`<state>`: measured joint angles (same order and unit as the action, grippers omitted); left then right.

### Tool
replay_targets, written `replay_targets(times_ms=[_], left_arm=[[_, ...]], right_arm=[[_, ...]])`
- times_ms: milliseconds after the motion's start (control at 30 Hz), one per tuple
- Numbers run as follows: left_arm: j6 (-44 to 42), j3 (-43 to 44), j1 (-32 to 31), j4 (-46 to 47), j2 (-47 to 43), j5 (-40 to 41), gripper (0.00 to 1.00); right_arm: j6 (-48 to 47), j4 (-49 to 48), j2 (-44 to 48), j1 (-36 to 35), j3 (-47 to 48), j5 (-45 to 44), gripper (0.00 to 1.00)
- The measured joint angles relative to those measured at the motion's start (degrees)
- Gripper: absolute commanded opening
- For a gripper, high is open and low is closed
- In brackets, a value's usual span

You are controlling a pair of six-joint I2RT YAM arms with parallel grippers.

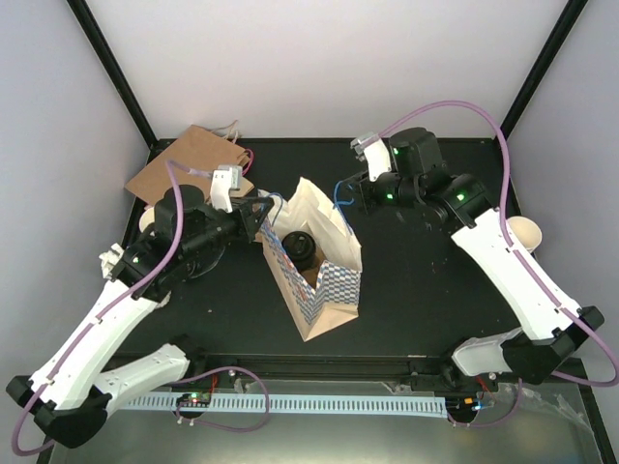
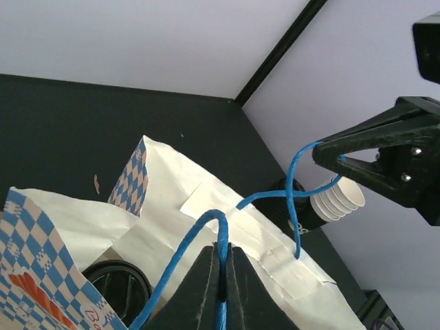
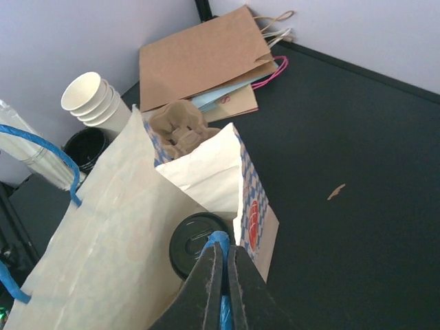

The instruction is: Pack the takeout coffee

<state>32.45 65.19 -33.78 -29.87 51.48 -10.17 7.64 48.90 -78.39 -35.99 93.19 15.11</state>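
Observation:
The blue-and-white checked paper bag (image 1: 334,290) stands open at the table's middle. One takeout coffee with a black lid (image 1: 298,246) sits inside it; the lid also shows in the right wrist view (image 3: 192,244) and partly in the left wrist view (image 2: 117,282). My left gripper (image 1: 269,211) is shut on one blue cord handle (image 2: 185,251) at the bag's left side. My right gripper (image 1: 340,193) is shut on the other blue handle (image 3: 218,238) at the bag's far right side. The handles are held apart, so the bag mouth stays open.
Flat brown paper bags (image 1: 189,164) lie at the back left. A stack of cream paper cups (image 3: 89,100) and a black lid stack (image 3: 86,148) stand left of the bag. A cardboard cup carrier (image 3: 179,127) sits behind the bag. A cream cup (image 1: 522,232) is at the right edge.

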Motion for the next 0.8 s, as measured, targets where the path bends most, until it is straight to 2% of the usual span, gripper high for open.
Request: replay_targets(times_ms=[200,567,800], left_arm=[[-3.23,3.69,0.0,0.66,4.94,-0.74,0.02],[-6.73,12.07,0.13,4.26,17.03,-8.02,0.02],[-14.62,24.41,1.11,4.76,29.24,-12.37,0.02]], right_arm=[[0.17,0.2,2.93,0.0,-0.11,-4.79,0.01],[-0.09,3.26,8.94,0.0,-0.11,-10.21,0.01],[-0.52,4.0,9.53,0.0,-1.92,-9.84,0.01]])
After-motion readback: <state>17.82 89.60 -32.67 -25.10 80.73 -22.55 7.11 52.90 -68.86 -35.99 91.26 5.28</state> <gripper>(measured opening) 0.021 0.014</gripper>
